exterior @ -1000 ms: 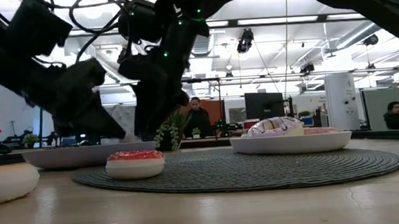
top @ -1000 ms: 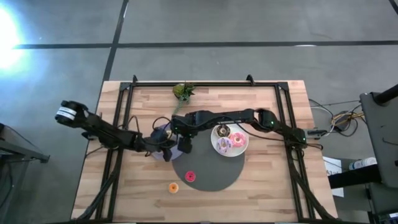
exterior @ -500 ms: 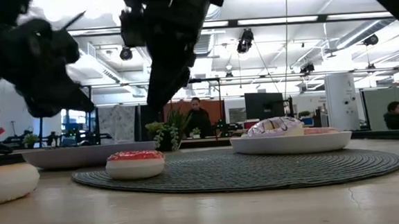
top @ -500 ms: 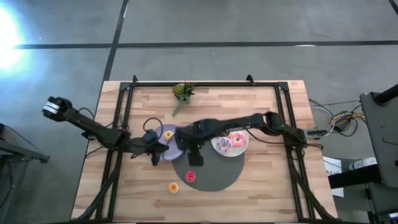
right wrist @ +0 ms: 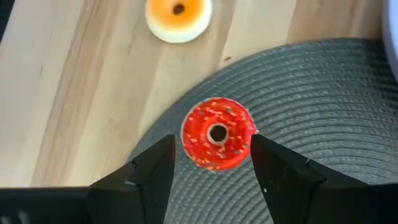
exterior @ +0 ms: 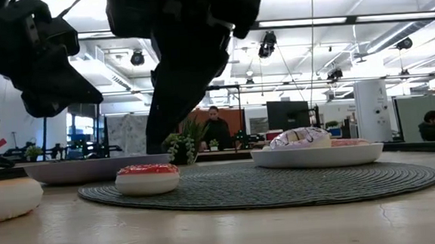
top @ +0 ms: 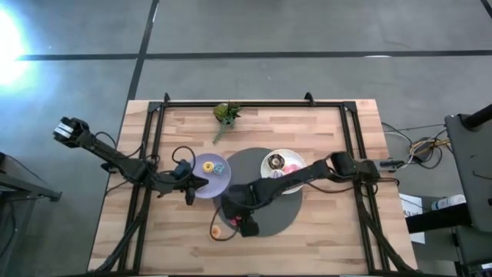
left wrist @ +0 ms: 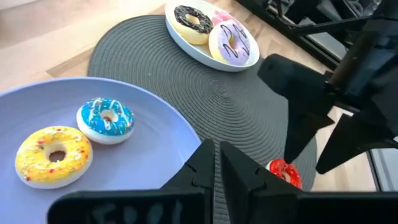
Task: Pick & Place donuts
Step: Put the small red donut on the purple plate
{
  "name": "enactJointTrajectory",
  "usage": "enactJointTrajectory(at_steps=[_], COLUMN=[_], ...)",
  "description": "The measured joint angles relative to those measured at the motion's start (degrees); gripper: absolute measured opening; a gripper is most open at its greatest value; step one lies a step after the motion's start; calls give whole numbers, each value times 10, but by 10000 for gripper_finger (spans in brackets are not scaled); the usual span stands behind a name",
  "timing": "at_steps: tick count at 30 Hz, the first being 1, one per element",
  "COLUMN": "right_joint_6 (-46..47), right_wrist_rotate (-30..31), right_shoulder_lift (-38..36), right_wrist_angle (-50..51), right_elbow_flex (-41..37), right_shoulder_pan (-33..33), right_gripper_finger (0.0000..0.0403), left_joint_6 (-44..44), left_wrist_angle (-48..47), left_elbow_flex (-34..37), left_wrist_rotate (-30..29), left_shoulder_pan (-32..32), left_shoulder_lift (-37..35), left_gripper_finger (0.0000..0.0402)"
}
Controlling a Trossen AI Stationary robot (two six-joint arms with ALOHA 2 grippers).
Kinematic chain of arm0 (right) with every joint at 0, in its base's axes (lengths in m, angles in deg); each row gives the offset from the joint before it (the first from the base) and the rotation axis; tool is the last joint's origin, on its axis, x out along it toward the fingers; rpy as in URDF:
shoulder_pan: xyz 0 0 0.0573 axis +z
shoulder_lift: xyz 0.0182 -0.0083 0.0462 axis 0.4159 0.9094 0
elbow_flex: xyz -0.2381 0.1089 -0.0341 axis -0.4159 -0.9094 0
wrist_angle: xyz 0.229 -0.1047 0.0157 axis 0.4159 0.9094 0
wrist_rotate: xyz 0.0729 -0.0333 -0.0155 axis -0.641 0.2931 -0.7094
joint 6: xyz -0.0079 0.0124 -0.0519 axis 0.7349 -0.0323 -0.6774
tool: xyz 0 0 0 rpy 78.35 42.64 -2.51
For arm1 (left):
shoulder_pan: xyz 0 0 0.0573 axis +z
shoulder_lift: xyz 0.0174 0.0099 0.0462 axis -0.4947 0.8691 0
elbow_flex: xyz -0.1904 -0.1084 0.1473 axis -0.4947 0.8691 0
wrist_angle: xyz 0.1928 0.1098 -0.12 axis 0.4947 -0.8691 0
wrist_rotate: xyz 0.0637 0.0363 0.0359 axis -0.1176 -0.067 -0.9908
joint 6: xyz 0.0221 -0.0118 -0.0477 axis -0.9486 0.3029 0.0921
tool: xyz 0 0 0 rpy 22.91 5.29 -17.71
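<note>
One red donut (right wrist: 217, 133) on dark mat (right wrist: 323, 112) edge, near orange donut (right wrist: 178, 17) on worktop (right wrist: 74, 93) — right gripper (right wrist: 211, 163) above it, jaws apart. Looks light, rigid, slick: pinch across ring. Left gripper (left wrist: 216, 163) over lavender plate (left wrist: 155, 143), jaws together.

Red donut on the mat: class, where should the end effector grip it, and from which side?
From straight above, across the outer rim. The red donut lies flat on the mat, hole up, between the right end effector's open fingers.
</note>
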Motion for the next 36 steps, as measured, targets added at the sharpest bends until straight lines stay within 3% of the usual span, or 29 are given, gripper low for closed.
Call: enactJointTrajectory(at_steps=[12,18,29,36], right_joint_6=[28,31,15,-3], right_wrist_rotate=[74,78,81,115], right_shoulder_lift=[0,0,9,9], right_wrist_angle=[-72,-84,-105,-106], right_elbow_flex=[-47,-56,-66,-66], right_shoulder_pan=[37,44,47,45], right_gripper_finger=[201,197,129,70], left_joint_6=[-1,-1,-1,-1], left_wrist_angle=[-1,0,0,-3], left_elbow_flex=[0,0,0,1], left_wrist_rotate=[-5,-5,-5,-5], left_shoulder_pan=[0,0,0,0], left_shoulder_lift=[2,2,2,2], left_gripper_finger=[0,0,0,0])
